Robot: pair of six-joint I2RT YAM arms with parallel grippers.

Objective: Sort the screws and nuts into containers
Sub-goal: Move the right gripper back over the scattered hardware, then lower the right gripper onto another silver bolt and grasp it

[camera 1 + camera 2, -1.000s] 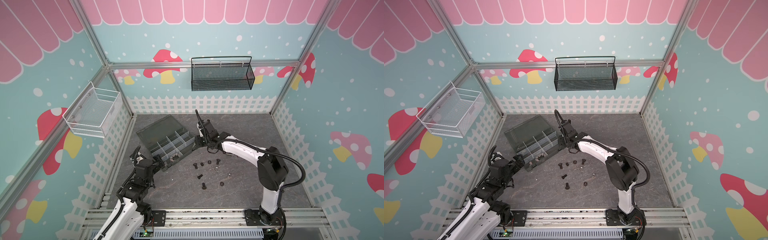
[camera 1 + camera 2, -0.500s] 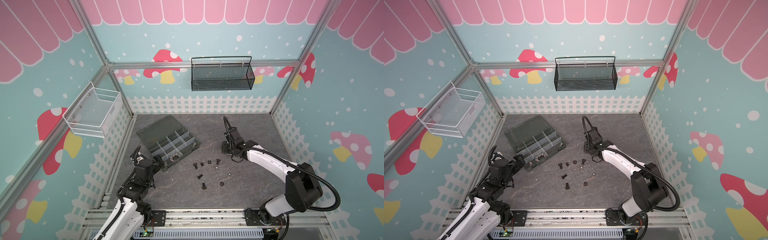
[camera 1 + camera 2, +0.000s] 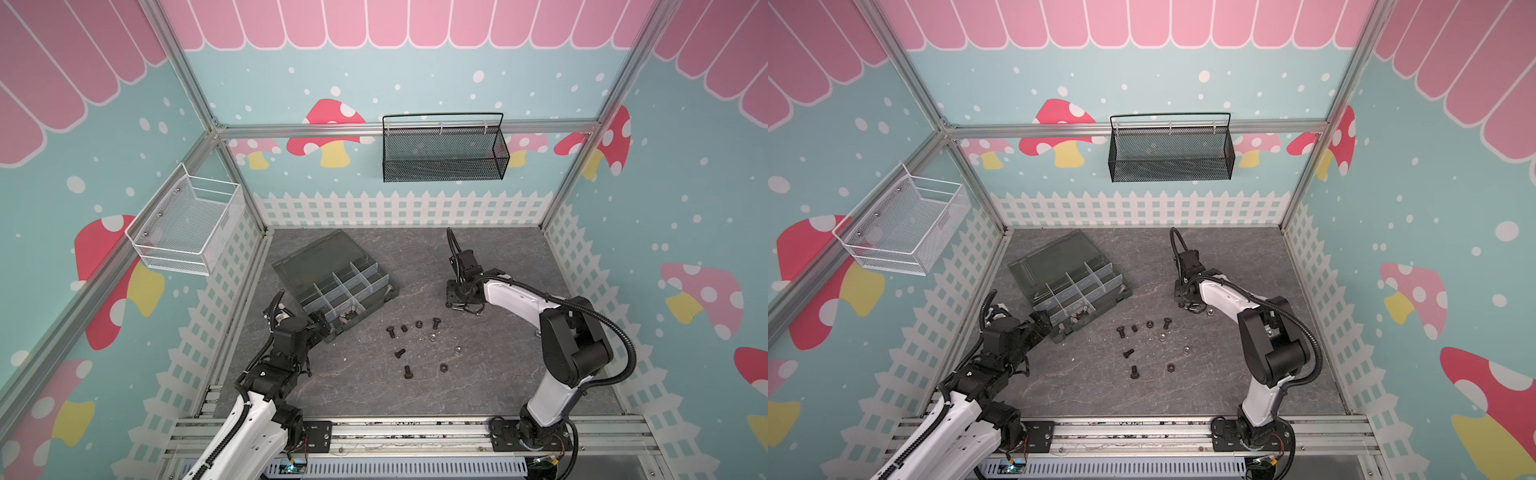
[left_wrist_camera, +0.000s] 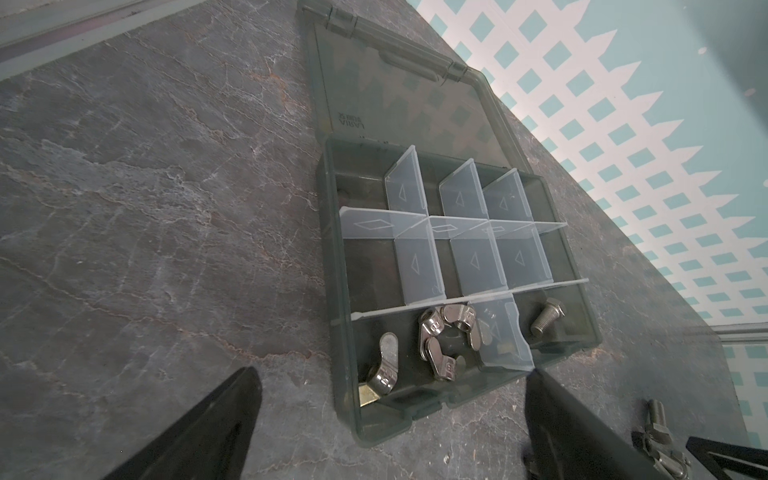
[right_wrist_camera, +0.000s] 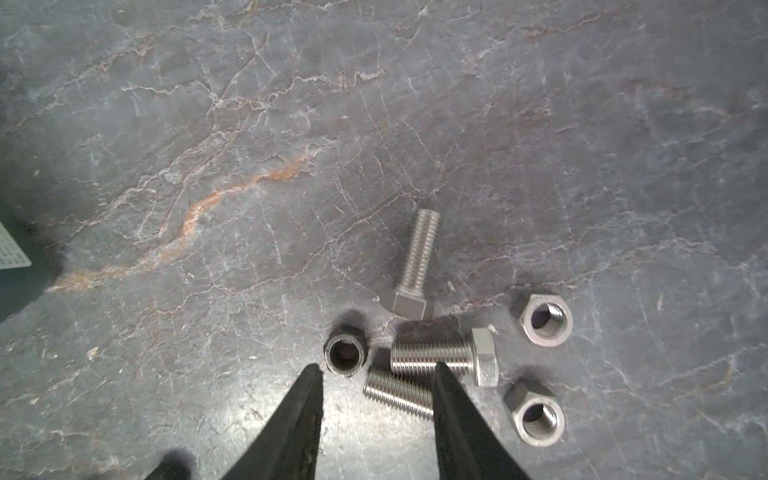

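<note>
On the veined grey tabletop [image 5: 249, 124], the right gripper [image 5: 378, 372] has its black wedge fingers [image 5: 291, 424] partly apart over threaded silver screws [image 5: 432, 353] (one shank lies between the tips); hex nuts [image 5: 544, 318] sit just beside. The left gripper [image 4: 392, 374] gapes wide before the smoky plastic container [image 4: 332, 249].

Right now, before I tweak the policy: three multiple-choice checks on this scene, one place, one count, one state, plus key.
1. Where are the wing nuts? A) on the table B) in a box compartment C) in the black basket
2. Right wrist view: how many silver hex nuts? A) three B) none C) five
3. The lid is: A) shut B) missing C) open

Key: 1 B, they sit inside the box beside a clear divider; 2 A, three lie by the bolts; 3 C, it is swung back, compartments uncovered.
</note>
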